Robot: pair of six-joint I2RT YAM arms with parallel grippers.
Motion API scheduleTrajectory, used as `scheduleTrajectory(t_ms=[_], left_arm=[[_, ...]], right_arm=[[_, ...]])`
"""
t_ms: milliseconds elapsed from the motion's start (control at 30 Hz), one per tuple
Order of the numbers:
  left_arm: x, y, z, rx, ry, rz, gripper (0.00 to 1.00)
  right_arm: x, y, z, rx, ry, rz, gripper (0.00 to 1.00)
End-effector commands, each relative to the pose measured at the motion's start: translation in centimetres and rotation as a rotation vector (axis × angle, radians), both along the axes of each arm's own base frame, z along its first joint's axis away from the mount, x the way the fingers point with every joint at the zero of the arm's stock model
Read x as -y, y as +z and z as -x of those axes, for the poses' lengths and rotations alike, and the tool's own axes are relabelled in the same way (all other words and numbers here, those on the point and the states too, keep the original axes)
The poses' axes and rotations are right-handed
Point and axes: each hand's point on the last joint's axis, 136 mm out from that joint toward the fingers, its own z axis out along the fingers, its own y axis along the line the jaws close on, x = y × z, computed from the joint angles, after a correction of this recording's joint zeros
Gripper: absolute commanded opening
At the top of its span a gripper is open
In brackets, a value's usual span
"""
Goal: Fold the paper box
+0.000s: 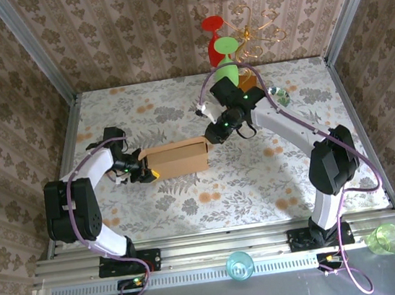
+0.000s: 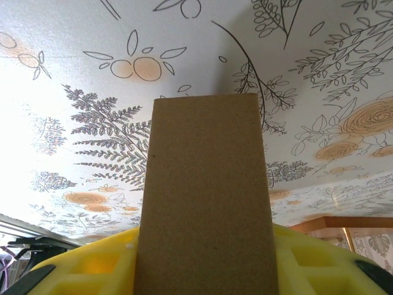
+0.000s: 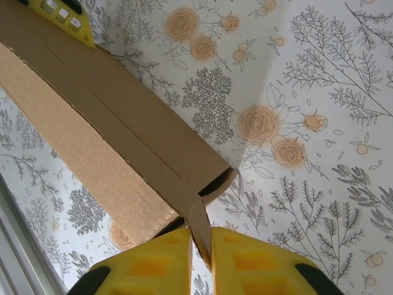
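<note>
The paper box (image 1: 177,157) is a light-brown cardboard mailer lying on the flowered table, its long side running left to right. My left gripper (image 1: 144,170) is at the box's left end. In the left wrist view a cardboard panel (image 2: 206,196) fills the gap between the yellow fingers (image 2: 92,270), so that gripper (image 2: 206,273) is shut on it. My right gripper (image 1: 212,135) is at the box's right end. There its yellow pads (image 3: 153,261) pinch a thin flap (image 3: 201,230) sticking out of the corner of the box (image 3: 123,123), beside the dark open end.
A gold wire stand (image 1: 251,28) with red and green cups stands at the back on a wooden block (image 1: 248,81), just behind the right arm. A small glass object (image 1: 280,96) lies to its right. A teal cup (image 1: 239,264) and a green cup (image 1: 386,238) sit on the near rail. Patterned walls close three sides.
</note>
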Motion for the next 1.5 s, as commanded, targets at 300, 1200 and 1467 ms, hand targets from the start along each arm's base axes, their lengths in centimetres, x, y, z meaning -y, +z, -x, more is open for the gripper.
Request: scheduleTrajectory(t_ms=[300,1200,1467], left_arm=[[-1.5,-2.0,1.2,-0.112,0.096,-0.079,0.08],[-1.6,-3.2,0.9,-0.144,0.179,-0.076,0.04],[-1.6,-3.1,0.5,-0.133,0.18,-0.067,0.04]], right_arm=[[-0.1,0.1,-0.1,-0.011,-0.118,0.04,0.0],[0.1,-2.2,0.3,-0.11,-0.606,-0.067,0.0],[1.0,-4.4,1.3,-0.064,-0.604,-0.017,0.0]])
